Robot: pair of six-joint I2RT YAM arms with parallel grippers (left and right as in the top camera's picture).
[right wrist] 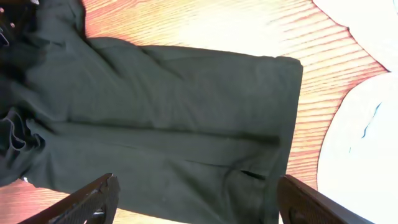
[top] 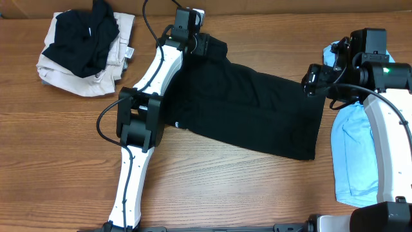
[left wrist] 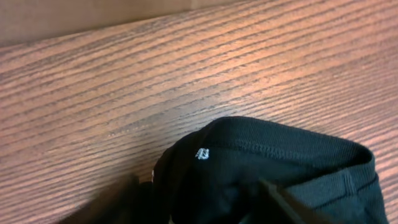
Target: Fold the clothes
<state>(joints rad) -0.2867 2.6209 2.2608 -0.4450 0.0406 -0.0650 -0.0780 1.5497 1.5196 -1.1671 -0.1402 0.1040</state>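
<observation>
A pair of black pants [top: 251, 106] lies spread across the middle of the table, with the waist at the back left and the leg ends at the right. My left gripper [top: 201, 44] is at the waistband. In the left wrist view its fingers [left wrist: 199, 205] are closing on the bunched black waistband [left wrist: 267, 168]. My right gripper [top: 311, 80] is open above the upper right corner of the leg ends. In the right wrist view its fingers [right wrist: 193, 199] are spread wide over the pants [right wrist: 174, 112] and hold nothing.
A pile of a black garment on beige cloth [top: 84, 45] sits at the back left. A light blue garment [top: 354, 148] lies along the right edge; it also shows, washed out, in the right wrist view [right wrist: 360, 137]. Bare wood lies in front.
</observation>
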